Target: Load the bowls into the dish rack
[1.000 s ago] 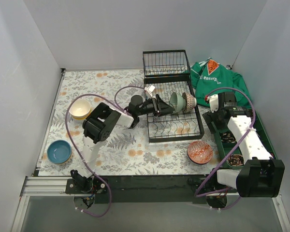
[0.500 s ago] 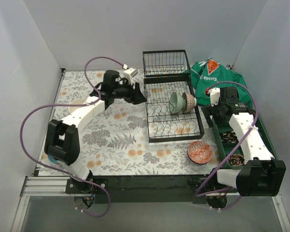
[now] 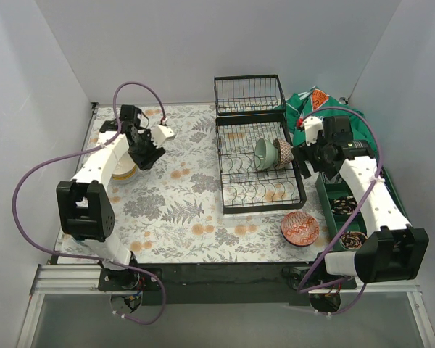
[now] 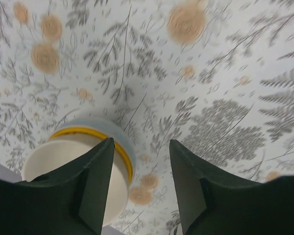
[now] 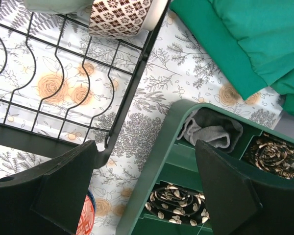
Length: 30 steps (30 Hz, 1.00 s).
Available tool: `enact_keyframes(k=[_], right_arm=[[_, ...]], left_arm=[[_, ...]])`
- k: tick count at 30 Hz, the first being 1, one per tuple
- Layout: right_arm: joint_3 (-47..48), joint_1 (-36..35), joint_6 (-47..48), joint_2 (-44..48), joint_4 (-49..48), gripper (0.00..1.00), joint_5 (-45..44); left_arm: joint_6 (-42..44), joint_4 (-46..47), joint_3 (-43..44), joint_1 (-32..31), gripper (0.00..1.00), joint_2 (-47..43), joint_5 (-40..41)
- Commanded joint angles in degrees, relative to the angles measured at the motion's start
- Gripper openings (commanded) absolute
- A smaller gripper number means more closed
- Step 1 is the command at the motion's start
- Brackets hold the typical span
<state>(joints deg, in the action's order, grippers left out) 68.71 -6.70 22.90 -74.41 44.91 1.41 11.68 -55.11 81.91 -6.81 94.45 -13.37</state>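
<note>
The black wire dish rack (image 3: 262,208) holds a mint green bowl (image 3: 263,154) and a brown patterned bowl (image 3: 284,151), both on edge. A cream bowl with a yellow rim (image 3: 122,172) sits at the far left. My left gripper (image 3: 147,154) is open just to its right; in the left wrist view my gripper (image 4: 142,147) has one finger (image 4: 95,186) over that bowl's (image 4: 63,166) rim. A red patterned bowl (image 3: 300,228) lies on the mat in front of the rack. My right gripper (image 3: 304,162) is open and empty beside the rack's right edge (image 5: 118,98). The blue bowl is hidden.
A green compartmented tray (image 3: 332,217) with rolled socks stands right of the rack, directly under my right gripper (image 5: 144,147). A green cloth (image 3: 326,116) lies at the back right. The rack's raised basket (image 3: 249,94) is at the back. White walls enclose the table.
My left arm swung from the rack to the far left and now hovers by the cream bowl. My right gripper shifted slightly toward the rack's right edge.
</note>
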Motion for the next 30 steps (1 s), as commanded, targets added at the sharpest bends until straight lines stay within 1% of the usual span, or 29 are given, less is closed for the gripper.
enact_keyframes(k=[1,2,3,6,11,19,20,24,25,28,30], right_arm=[[2.2,-0.2,-0.8,0.1,-1.0,0.9,3.6],[2.1,-0.2,-1.4,0.3,-1.0,0.9,3.8],[1.9,-0.2,-1.4,0.7,-1.0,0.91,3.9],[0.8,-0.2,-1.5,1.3,-1.3,0.91,4.1],[-0.7,-0.2,-1.6,1.7,-1.8,0.91,3.8],[-1.3,-0.2,-2.0,2.3,-2.0,0.91,3.1],[-1.5,-0.2,-2.2,2.3,-2.2,0.91,3.1],[-1.7,-0.2,-2.4,2.2,-2.5,0.91,3.3],[-1.7,-0.2,-2.5,2.2,-2.5,0.91,3.4],[-1.3,-0.2,-2.5,1.9,-2.5,0.91,3.4],[-1.4,-0.3,-2.6,1.7,-2.6,0.91,3.4]], left_arm=[[8.7,-2.9,1.1,6.0,0.48,5.2,7.6],[8.4,-2.9,2.3,8.5,0.48,6.5,7.8],[7.2,-2.9,4.8,9.4,0.48,7.7,8.0],[6.9,-3.9,8.3,11.6,0.48,11.0,7.5],[8.4,-2.5,6.6,11.9,0.47,11.2,8.5],[9.1,-1.3,3.3,11.9,0.38,8.0,9.2],[9.1,-2.3,3.0,11.9,0.37,7.9,9.5],[7.8,-4.6,3.1,11.9,0.24,7.8,9.8],[7.6,-4.7,3.1,11.9,0.18,7.2,9.7],[6.6,-5.0,4.1,11.9,0.1,5.7,9.6],[5.9,-6.2,5.4,11.9,0.08,5.2,9.7]])
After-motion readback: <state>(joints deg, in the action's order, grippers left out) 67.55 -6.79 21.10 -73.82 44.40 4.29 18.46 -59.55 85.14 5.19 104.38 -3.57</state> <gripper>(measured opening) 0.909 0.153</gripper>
